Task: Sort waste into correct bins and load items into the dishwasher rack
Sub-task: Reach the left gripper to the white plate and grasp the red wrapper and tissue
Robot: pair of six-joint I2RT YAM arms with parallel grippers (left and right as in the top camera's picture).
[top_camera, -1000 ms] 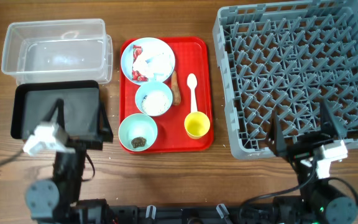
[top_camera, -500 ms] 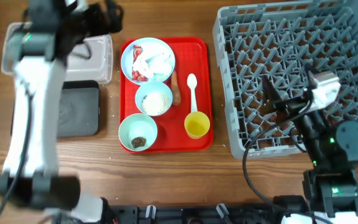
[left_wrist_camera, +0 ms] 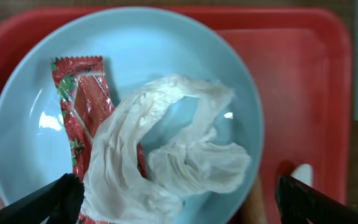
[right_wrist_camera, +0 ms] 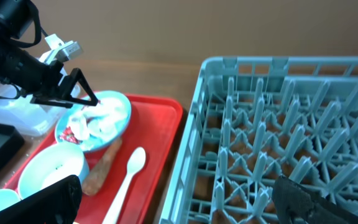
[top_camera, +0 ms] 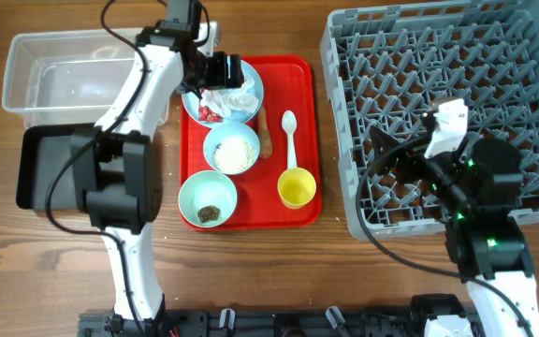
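Robot lab test bench: bare wooden desk [top_camera: 251,262], black mounting rail [top_camera: 279,323] along near edge, dishwasher rack [top_camera: 438,56] set straight on desk, plain brown wall [right_wrist_camera: 135,31] at far side.

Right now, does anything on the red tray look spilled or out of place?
Nothing looks spilled. One oddity: the brown sausage stick lies bare on the red tray, between the rice bowl and the spoon, while the other waste sits in dishes.

Bright, even light; soft shadows; sharp views, slight wrist-edge blur.
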